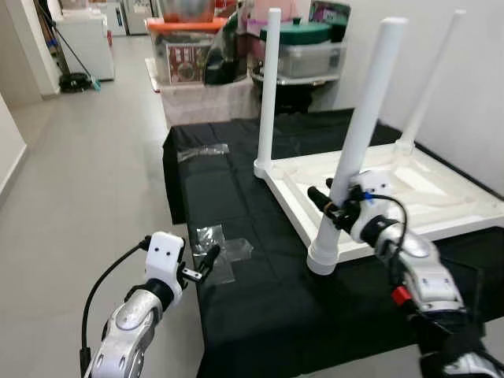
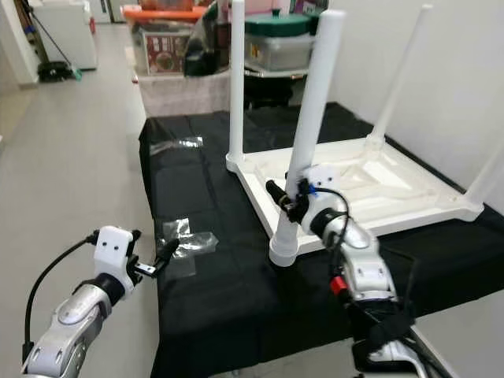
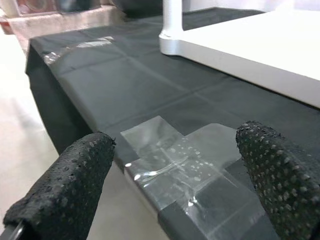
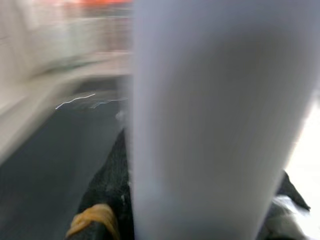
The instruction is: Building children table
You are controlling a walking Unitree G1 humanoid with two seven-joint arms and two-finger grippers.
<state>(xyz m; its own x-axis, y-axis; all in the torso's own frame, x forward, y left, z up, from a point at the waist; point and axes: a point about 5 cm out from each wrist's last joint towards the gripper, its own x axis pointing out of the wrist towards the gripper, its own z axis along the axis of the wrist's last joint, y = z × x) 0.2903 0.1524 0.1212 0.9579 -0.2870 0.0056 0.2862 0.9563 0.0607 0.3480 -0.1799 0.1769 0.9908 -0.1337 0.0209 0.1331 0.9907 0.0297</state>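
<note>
A white children's table lies upside down (image 1: 441, 197) on a black cloth (image 1: 260, 315). Its legs point up: a thick near leg (image 1: 366, 102), a far left leg (image 1: 269, 87) and a far right leg (image 1: 429, 87). My right gripper (image 1: 335, 201) is shut on the near leg low down, just above its base; in the right wrist view that leg (image 4: 200, 125) stands between the fingers (image 4: 107, 190). My left gripper (image 1: 203, 264) is open at the cloth's near left edge, and its fingertips (image 3: 70, 180) are above strips of clear tape.
More clear tape lies at the cloth's far left. Stacked storage boxes (image 1: 303, 35) and an orange-lidded bin (image 1: 185, 27) stand behind the work table. A white wall (image 1: 472, 79) runs along the right. Grey floor (image 1: 87, 181) spreads to the left.
</note>
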